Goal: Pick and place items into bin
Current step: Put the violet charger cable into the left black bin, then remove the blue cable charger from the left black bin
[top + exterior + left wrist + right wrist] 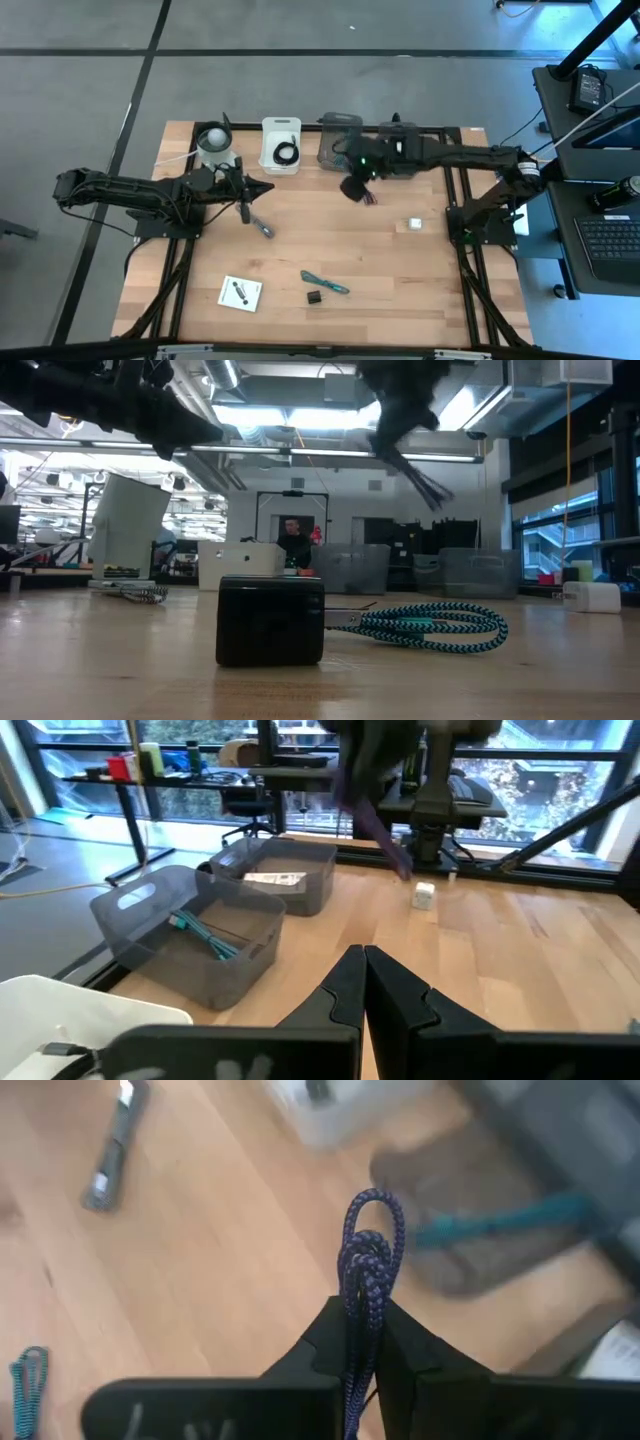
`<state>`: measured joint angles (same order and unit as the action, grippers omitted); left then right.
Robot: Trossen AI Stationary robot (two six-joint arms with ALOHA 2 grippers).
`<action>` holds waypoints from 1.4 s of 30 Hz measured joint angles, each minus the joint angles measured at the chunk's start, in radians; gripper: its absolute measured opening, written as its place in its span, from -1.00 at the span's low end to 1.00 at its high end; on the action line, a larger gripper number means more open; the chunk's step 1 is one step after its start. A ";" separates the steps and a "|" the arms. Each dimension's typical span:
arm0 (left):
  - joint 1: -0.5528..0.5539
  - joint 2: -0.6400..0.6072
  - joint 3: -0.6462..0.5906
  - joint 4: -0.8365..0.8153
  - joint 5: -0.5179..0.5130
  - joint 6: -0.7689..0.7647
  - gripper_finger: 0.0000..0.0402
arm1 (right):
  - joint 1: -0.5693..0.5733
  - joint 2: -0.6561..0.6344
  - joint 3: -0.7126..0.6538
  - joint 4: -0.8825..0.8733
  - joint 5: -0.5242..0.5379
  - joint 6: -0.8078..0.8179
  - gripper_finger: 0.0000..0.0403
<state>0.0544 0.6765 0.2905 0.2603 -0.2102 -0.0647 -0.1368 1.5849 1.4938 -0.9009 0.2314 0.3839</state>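
The left gripper (262, 188) has its fingers (352, 982) pressed together and holds nothing; it hangs over bare wood, just above the tool (262, 227). Lower on the table lie the cards (240, 292), the block (315, 297) and the teal tie (325, 283), with free wood around them. The right gripper (352, 187) pinches the purple strip (368, 1285) in front of the bins (340, 138). The cube (414, 224) lies apart to the right.
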 joint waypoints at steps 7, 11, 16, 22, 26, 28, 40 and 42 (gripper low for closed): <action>0.000 0.000 0.000 -0.003 0.037 0.000 -0.99 | 0.090 -0.120 -0.393 0.192 -0.145 0.281 -0.89; 0.000 0.000 0.000 -0.003 0.037 0.000 -0.99 | 0.152 -0.141 -0.508 0.199 -0.239 0.400 -0.89; 0.000 0.000 0.000 -0.002 0.041 0.033 -0.99 | 0.221 -0.143 -0.612 0.205 -0.311 0.502 -0.89; 0.000 0.000 0.000 -0.002 0.042 0.033 -0.99 | 0.243 -0.141 -0.706 0.265 -0.330 0.588 -0.89; 0.000 0.000 0.000 -0.002 0.056 0.025 -0.99 | 0.246 -0.139 -0.736 0.274 -0.349 0.635 -0.85; -0.001 0.000 0.000 -0.002 0.060 0.023 -0.99 | 0.246 -0.139 -0.741 0.273 -0.362 0.631 -0.76; -0.001 0.000 0.000 -0.002 0.075 0.024 -0.99 | 0.244 -0.142 -0.726 0.244 -0.372 0.613 -0.26; -0.001 0.000 0.000 -0.002 0.075 0.024 -0.99 | 0.235 -0.153 -0.694 0.198 -0.372 0.586 -0.22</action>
<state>0.0532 0.6765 0.2905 0.2581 -0.1349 -0.0409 0.0980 1.4322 0.7999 -0.7025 -0.1402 0.9695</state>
